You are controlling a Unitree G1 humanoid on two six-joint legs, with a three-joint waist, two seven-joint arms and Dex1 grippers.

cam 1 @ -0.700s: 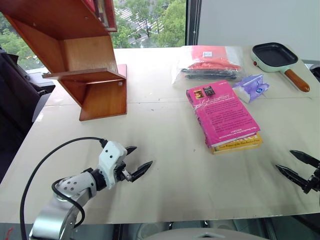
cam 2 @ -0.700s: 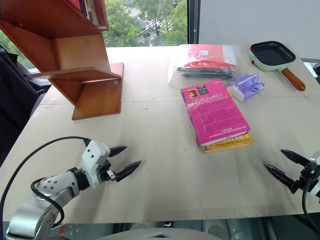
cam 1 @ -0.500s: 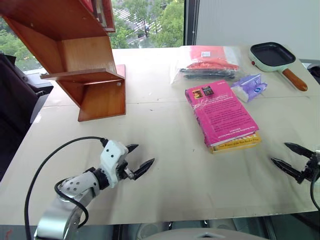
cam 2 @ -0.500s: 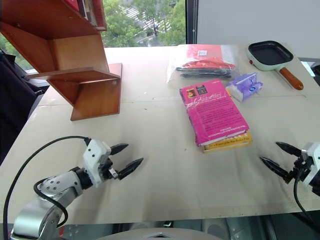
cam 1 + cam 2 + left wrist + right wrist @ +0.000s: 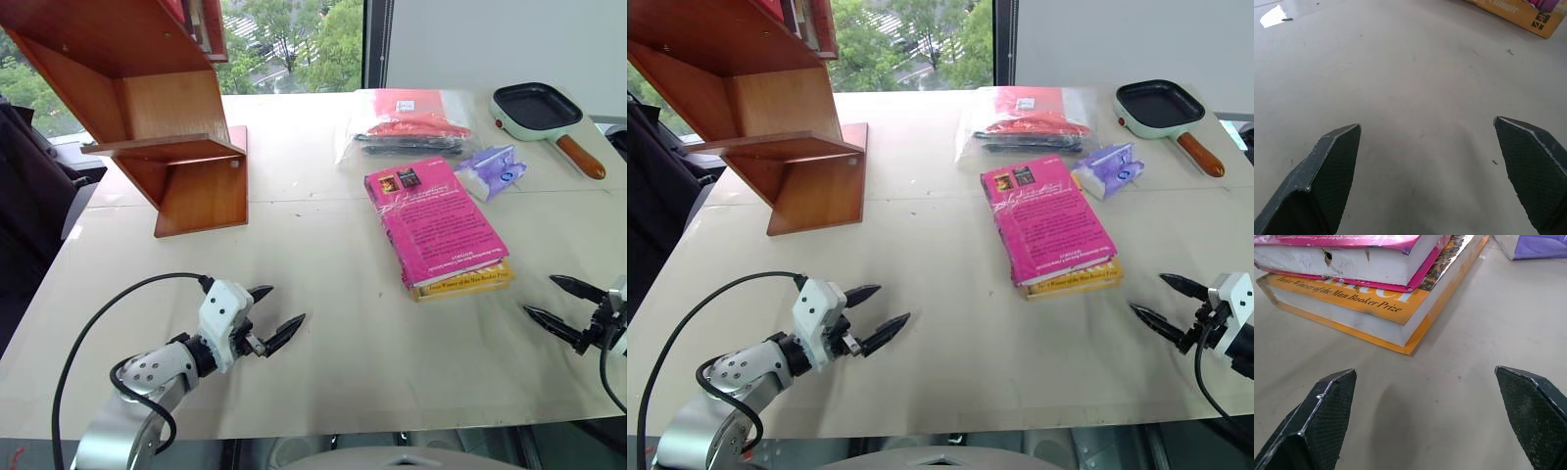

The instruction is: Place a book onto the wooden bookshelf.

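Pre-grasp stage, I'd say: nothing picked up yet. Wooden bookshelf [image 5: 162, 117] at 10 o'clock on the table [image 5: 323, 294]. Left gripper [image 5: 274, 320] at 7 o'clock, jaws spread wide, empty. The book [image 5: 434, 221], pink, at 2 o'clock, lying flat on a yellow book [image 5: 468, 282]. Right gripper [image 5: 558, 305] at 4 o'clock, also agape, empty, near the stack. Next move: right claw must take only the top book. Count: two books, one shelf, one pan [image 5: 537, 108].

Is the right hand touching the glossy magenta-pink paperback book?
Apart. In the right eye view, bare table separates the right hand from the pink book.
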